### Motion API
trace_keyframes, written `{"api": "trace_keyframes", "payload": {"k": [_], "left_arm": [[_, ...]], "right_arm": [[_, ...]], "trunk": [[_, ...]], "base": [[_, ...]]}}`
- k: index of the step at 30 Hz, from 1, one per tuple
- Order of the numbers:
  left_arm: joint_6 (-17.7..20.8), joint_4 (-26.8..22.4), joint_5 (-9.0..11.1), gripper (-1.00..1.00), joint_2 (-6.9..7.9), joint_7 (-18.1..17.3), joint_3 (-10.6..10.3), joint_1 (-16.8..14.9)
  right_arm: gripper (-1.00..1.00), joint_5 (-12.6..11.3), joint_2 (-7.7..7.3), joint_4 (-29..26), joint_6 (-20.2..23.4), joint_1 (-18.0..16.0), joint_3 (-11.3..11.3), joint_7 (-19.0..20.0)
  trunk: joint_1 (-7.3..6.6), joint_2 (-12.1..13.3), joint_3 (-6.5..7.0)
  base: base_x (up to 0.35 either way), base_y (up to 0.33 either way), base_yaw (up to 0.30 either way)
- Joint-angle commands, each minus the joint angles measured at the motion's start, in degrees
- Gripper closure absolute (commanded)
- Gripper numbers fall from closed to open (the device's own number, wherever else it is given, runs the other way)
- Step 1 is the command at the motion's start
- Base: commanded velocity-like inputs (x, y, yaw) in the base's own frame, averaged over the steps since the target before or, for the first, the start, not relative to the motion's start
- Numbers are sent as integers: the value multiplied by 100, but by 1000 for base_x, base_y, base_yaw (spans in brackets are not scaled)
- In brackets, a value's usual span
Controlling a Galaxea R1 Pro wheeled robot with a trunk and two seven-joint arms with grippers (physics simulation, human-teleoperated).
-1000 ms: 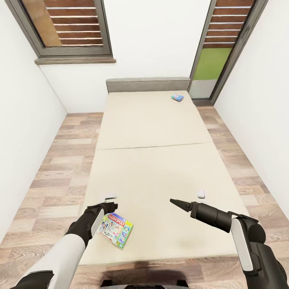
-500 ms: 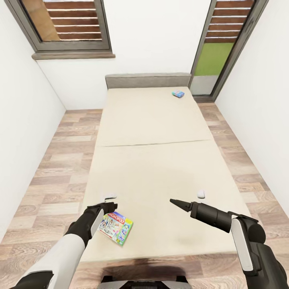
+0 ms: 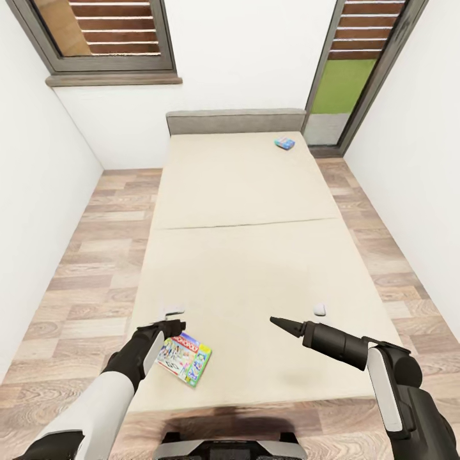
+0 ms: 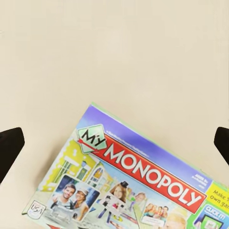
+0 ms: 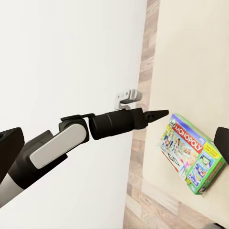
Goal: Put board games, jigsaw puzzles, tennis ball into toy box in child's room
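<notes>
A colourful board game box lettered MY MONOPOLY (image 3: 186, 358) lies flat near the front left corner of the cream bed (image 3: 243, 255). My left gripper (image 3: 170, 329) hovers just over that box's far left edge, open; the box (image 4: 138, 186) lies below its spread fingers (image 4: 9, 145). A small blue board game (image 3: 284, 143) rests far off by the grey headboard (image 3: 235, 121), on the right. My right gripper (image 3: 280, 322) hangs open over the mattress, right of the Monopoly box (image 5: 193, 152), holding nothing. The table, toy box, jigsaw puzzles and tennis ball are out of view.
Wood plank floor (image 3: 96, 255) runs along both sides of the bed, between white walls. A window (image 3: 105, 32) and a glazed door (image 3: 348, 64) stand behind the headboard. Two small white parts are mounted on the gripper wrists.
The whole picture has shifted: the headboard and blue box sit higher and the Monopoly box slightly higher, so the camera moved. Both arms hold the same pose.
</notes>
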Motion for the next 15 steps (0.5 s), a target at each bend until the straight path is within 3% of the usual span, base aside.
{"api": "trace_keyframes", "payload": {"k": [1,15], "left_arm": [[33,-17,3,-100,-2,5,28,-10],[138,-42,-3,-100,12,9,30,-658]], "right_arm": [[-100,9,-1,-1,21,-3,-7,25],[-100,5,-13,-1,22,-3,-32,35]], "trunk": [[2,-7,-16],[2,-7,-147]], "base": [[0,0,0],[0,0,0]]}}
